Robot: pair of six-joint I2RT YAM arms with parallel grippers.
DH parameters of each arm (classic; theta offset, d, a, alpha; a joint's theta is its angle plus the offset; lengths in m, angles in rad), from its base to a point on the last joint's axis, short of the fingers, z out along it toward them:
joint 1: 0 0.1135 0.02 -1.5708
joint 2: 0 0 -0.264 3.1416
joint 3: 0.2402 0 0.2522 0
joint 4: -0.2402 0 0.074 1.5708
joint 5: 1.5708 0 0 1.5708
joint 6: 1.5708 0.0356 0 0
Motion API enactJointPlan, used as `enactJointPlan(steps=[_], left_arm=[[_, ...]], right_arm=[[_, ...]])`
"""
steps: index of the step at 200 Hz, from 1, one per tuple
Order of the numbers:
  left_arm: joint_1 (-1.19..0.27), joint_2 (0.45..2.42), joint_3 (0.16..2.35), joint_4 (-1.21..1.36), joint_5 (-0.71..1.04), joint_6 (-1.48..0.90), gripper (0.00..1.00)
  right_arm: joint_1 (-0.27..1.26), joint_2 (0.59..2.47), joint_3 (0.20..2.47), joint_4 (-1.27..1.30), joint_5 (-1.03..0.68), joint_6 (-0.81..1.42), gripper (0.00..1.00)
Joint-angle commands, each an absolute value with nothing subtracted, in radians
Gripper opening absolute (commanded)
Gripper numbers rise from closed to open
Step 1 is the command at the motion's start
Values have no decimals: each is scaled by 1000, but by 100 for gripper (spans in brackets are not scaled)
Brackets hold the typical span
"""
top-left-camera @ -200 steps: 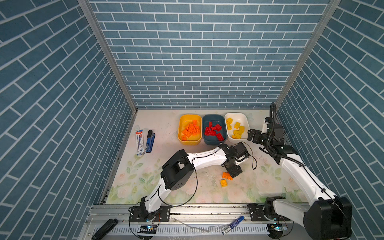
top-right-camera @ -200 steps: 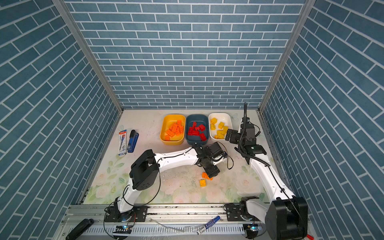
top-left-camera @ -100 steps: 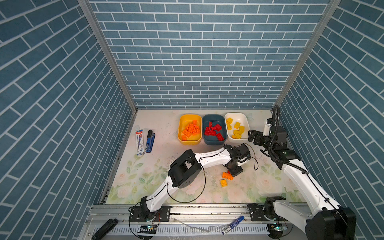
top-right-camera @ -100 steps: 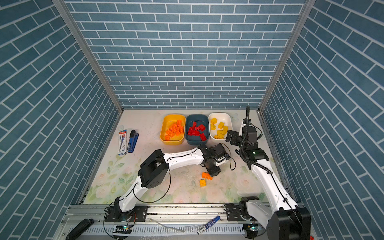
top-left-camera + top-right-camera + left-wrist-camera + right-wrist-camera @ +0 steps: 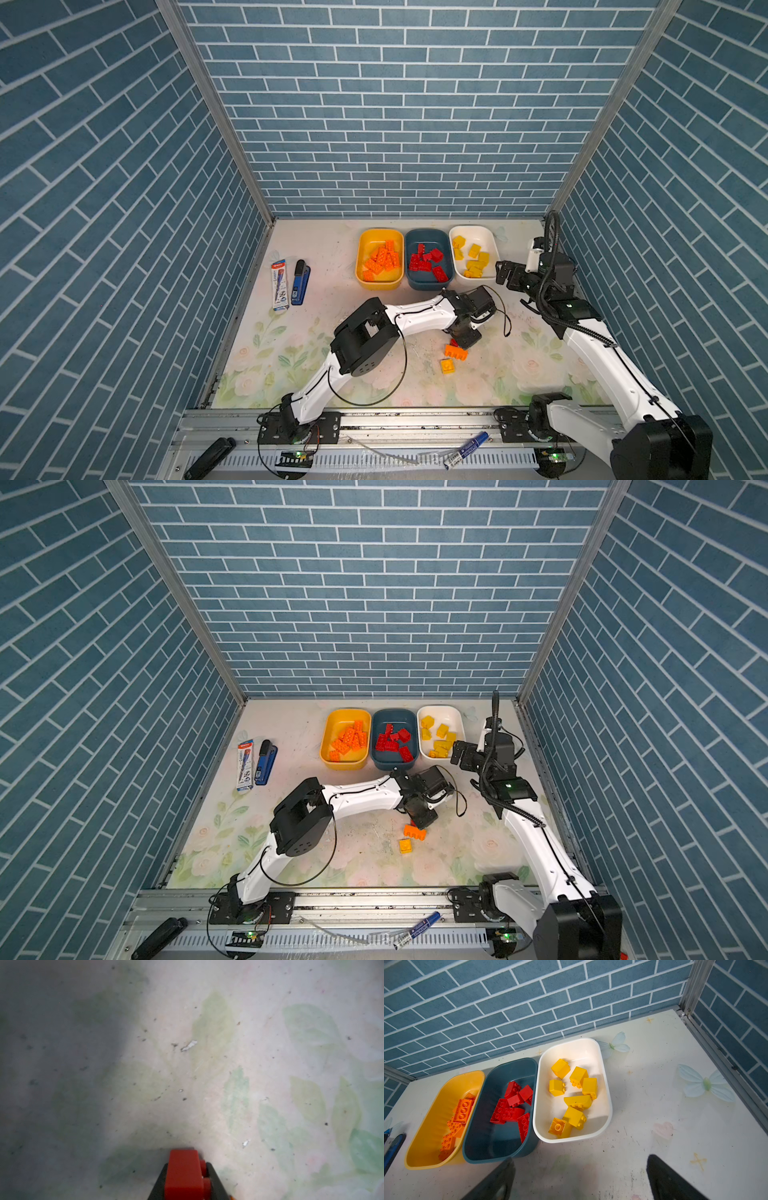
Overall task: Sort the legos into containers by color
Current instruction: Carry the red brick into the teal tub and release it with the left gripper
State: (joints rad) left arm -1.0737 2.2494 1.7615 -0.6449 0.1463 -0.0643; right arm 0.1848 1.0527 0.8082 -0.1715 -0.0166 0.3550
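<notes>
The floral surface is carrying everything here. Just beyond the right gripper the three containers are sitting in a row: the white tub is holding yellow legos, the teal tub red legos, and the yellow tub orange legos. The right gripper is hanging with its jaws wide apart. The left gripper is working low over the surface, jaws clamped together on a red lego. Just beside it an orange lego is lying loose, with a yellow lego lying slightly further out.
</notes>
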Motion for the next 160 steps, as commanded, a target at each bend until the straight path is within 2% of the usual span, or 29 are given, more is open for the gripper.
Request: enactJointPlan(steps=[1,70,94,121,160], left_arm=[[-1031,2162,1722,-575,138,-116,24],[-863,1994,1598,-418,221,-287,23],[-803,1957,1593,-415,203,-313,22],[-741,1941,1625,-413,183,-332,22],[-674,2015,1745,-436,151,-355,22]], right_arm=[[184,1048,771,-146,-70,364,98],[184,1052,770,-147,-83,364,98],[186,1055,769,-145,-152,354,98],[187,1062,768,-148,-173,354,97],[188,1059,765,-149,-175,359,98]])
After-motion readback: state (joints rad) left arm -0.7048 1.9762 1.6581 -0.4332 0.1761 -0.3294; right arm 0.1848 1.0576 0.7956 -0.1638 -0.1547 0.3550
